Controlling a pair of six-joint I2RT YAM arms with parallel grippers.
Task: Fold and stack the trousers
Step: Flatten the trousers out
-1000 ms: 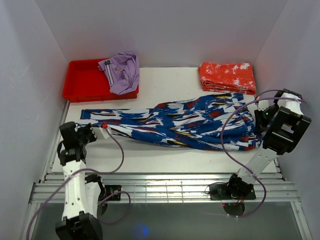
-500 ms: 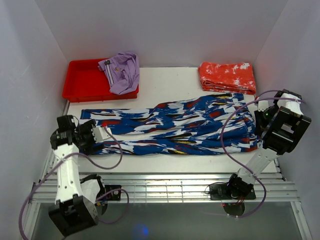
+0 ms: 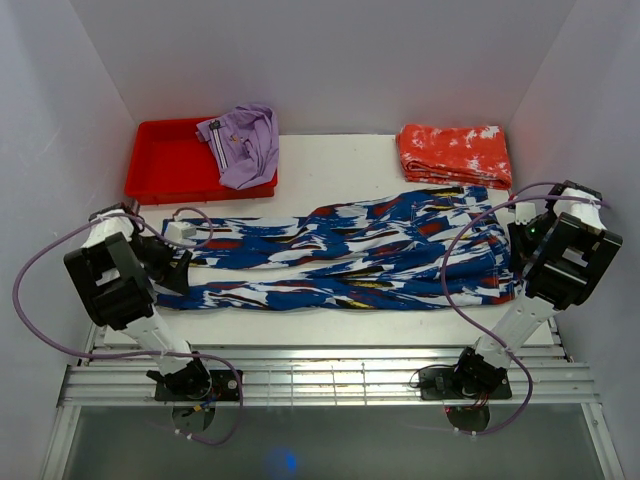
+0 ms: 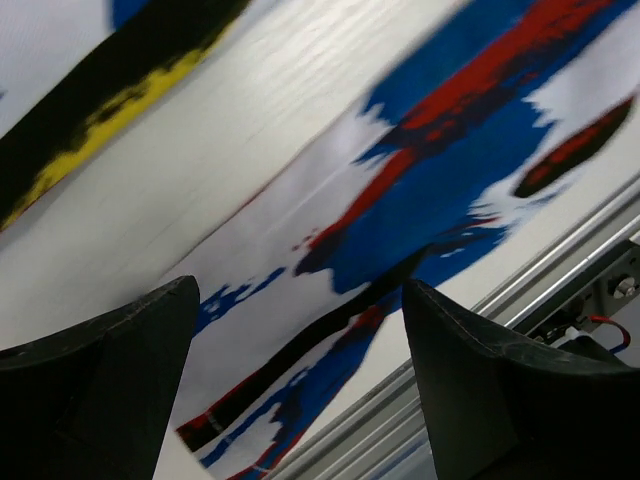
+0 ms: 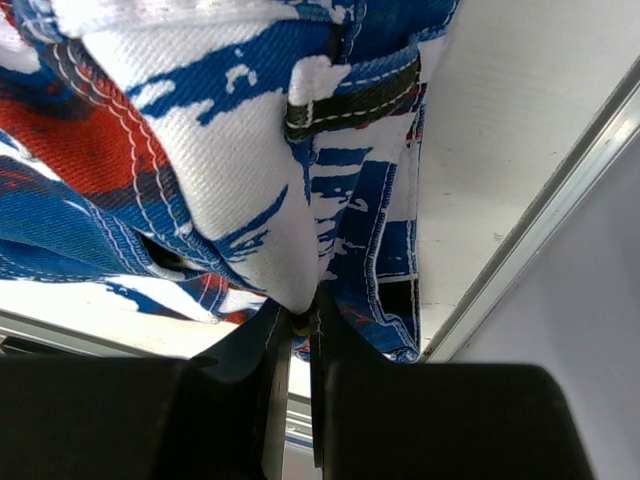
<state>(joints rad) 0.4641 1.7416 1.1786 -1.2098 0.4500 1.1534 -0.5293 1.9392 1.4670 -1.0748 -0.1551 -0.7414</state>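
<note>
Jaws on the left arm (image 3: 112,282) stand wide apart with nothing between them. In the left wrist view its two dark fingers (image 4: 95,385) sit at either bottom corner. Between them lie only printed cloth, a strip of bare white desk (image 4: 250,110) and a bit of ribbed metal rail. Whether the fingertips touch the cloth cannot be told.

On the right arm (image 3: 560,262) the jaws are pressed almost together. The right wrist view shows its black fingers (image 5: 255,400) pinching a fold of the waist end, just below a black belt loop (image 5: 350,95) stitched in pale thread.

The long thin-fabric trousers in a blue, white and black streaked print with red and yellow patches (image 3: 350,245) lie spread flat across the middle of the desk (image 3: 330,165). Their long axis runs left to right. The waist is at the right, under the right arm, and both leg ends point left, under the left arm. The two legs lie side by side, one farther back and one nearer the ribbed metal rail (image 3: 320,375) along the desk's near edge.

At the far left corner sits a red plastic tray (image 3: 160,170) with a plain lilac garment (image 3: 245,140) draped over its right rim. At the far right lies a folded orange-red garment with white splotches (image 3: 455,155), just behind the waist and apart from it.
</note>
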